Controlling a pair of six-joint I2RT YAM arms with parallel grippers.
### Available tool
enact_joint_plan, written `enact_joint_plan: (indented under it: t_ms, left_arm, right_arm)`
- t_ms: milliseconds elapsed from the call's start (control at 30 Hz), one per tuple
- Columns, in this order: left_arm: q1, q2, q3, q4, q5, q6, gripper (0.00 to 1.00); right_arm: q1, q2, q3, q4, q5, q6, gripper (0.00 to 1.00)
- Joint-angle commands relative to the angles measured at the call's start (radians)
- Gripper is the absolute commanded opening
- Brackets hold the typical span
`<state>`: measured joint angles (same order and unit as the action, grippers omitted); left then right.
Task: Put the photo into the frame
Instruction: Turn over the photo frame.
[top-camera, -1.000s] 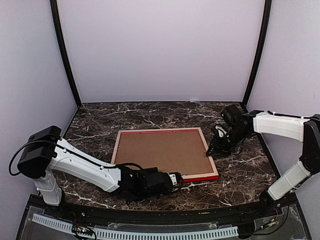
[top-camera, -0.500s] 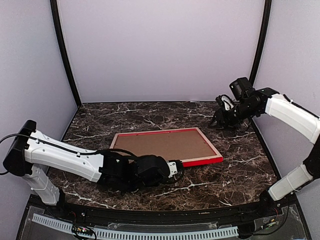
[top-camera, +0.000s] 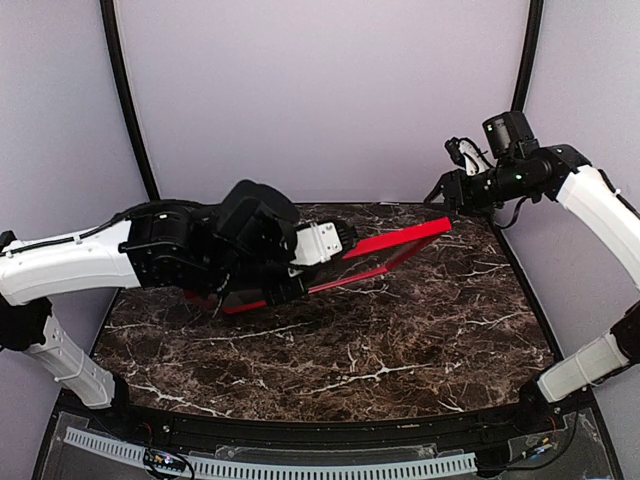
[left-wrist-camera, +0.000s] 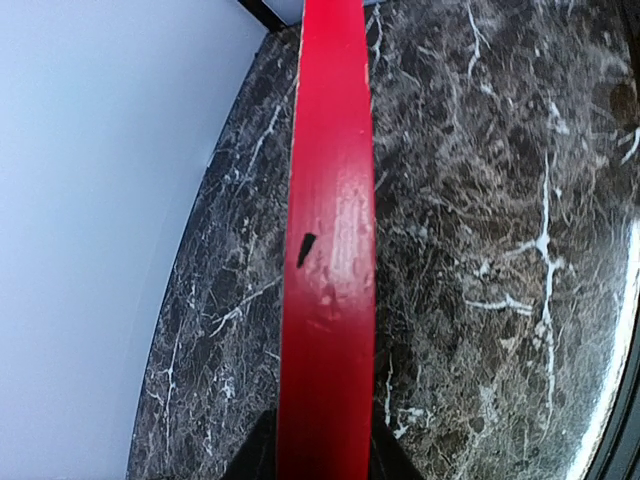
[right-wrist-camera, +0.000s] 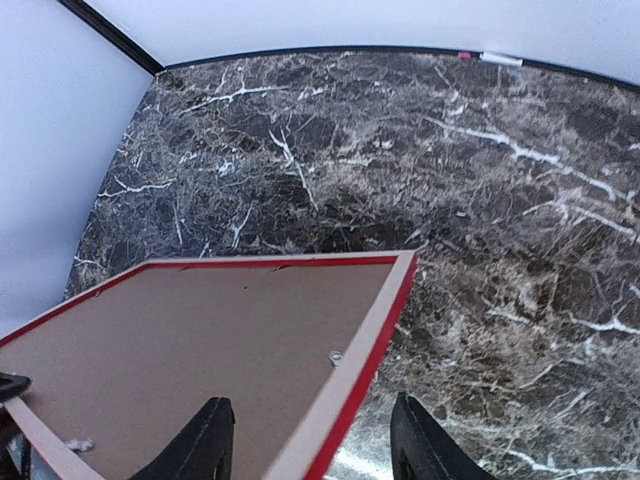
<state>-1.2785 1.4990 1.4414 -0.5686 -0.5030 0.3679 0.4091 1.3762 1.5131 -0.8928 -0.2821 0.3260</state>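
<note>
Turning the frame (top-camera: 400, 237): left claw (left-wrist-camera: 322, 458) clamps its rail; right claw (right-wrist-camera: 315, 448) open near the corner, likely gripping next.

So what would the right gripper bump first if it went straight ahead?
Probably the frame: its pale rail runs just ahead, between the open fingers of the right gripper. How far is unclear.

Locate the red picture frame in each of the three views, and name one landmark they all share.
Top external: the frame is tilted, at centre, slanting up toward the right.
Left wrist: its red rail runs up the middle.
Right wrist: lower left, the frame seen from its back.
Shared landmark: the white-veined dark marble tabletop.
</note>
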Motion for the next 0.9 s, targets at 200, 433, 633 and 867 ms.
enact_joint_plan:
  t_ms: [200,433,633,867]
  left_arm:
    - [0.234,-0.095,0.319,-0.068,0.348,-0.232,0.0]
    - [0.366,-0.085,0.339,-0.088,0.607,-0.27,0.0]
    - [0.434,-0.024,0.39,-0.17,0.735,-0.196,0.0]
    - [0.491,0.071,0.5,-0.288,0.863,-0.079,0.0]
  right_arm:
    - [-0.009,-0.097,0.072,0.098,0.102,-0.047,0.64]
    - [-0.01,-0.133,0.029,0.144,0.04,-0.118,0.71]
    - [-0.009,-0.158,-0.03,0.204,-0.098,-0.154,0.78]
    - [0.029,-0.137,-0.031,0.204,-0.194,-0.212,0.87]
